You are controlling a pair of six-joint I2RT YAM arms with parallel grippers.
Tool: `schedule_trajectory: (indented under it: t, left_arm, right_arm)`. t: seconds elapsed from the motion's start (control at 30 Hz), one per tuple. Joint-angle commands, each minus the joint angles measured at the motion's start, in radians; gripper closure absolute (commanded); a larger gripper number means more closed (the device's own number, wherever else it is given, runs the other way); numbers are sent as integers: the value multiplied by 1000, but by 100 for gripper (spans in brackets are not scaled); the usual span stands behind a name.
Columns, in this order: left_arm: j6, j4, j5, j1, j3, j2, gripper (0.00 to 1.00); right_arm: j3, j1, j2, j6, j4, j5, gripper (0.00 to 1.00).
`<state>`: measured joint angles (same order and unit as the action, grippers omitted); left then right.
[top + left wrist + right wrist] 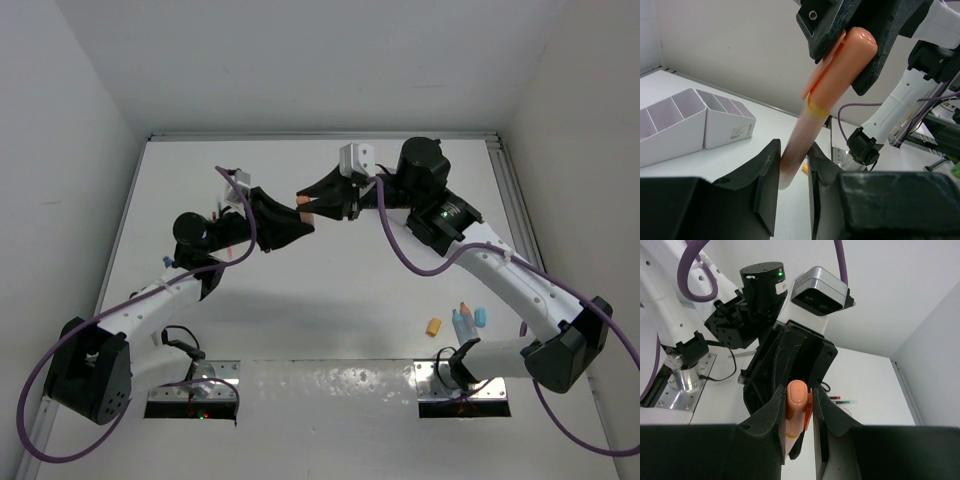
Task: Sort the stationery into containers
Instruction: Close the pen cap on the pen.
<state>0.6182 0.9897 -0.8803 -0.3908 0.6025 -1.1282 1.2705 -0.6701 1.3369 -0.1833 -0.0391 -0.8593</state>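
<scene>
One orange pen (832, 85) held mid-air, left gripper (792, 156) closed on its pale end, right gripper (799, 397) closed on its cap.

There is one orange pen (840, 75), one stepped white organiser (727, 132), one small orange eraser (433, 326), one orange-capped bottle, one small blue object, and two grippers (the left gripper (792, 170) and the right gripper (797, 415))

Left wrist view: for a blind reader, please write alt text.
An orange pen is held at both ends: lower end in the left hand, upper end in the right hand. A white organiser stands on the table at left.
</scene>
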Motion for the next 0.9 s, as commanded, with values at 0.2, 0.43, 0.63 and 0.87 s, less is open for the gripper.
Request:
schedule_trajectory:
  t: [0.2, 0.43, 0.63, 0.87]
  left_arm:
    - [48, 452, 256, 39, 180, 76, 100]
    - [12, 461, 231, 41, 168, 85, 100]
    - [-8, 475, 219, 41, 166, 87, 100]
    - [-5, 475, 230, 40, 163, 94, 100]
  right_arm:
    - [-184, 3, 111, 139, 354, -196, 100]
    - [-201, 14, 116, 97, 438, -211, 100]
    - [-214, 10, 157, 38, 510, -216, 100]
    - [-301, 3, 139, 116, 354, -169, 100]
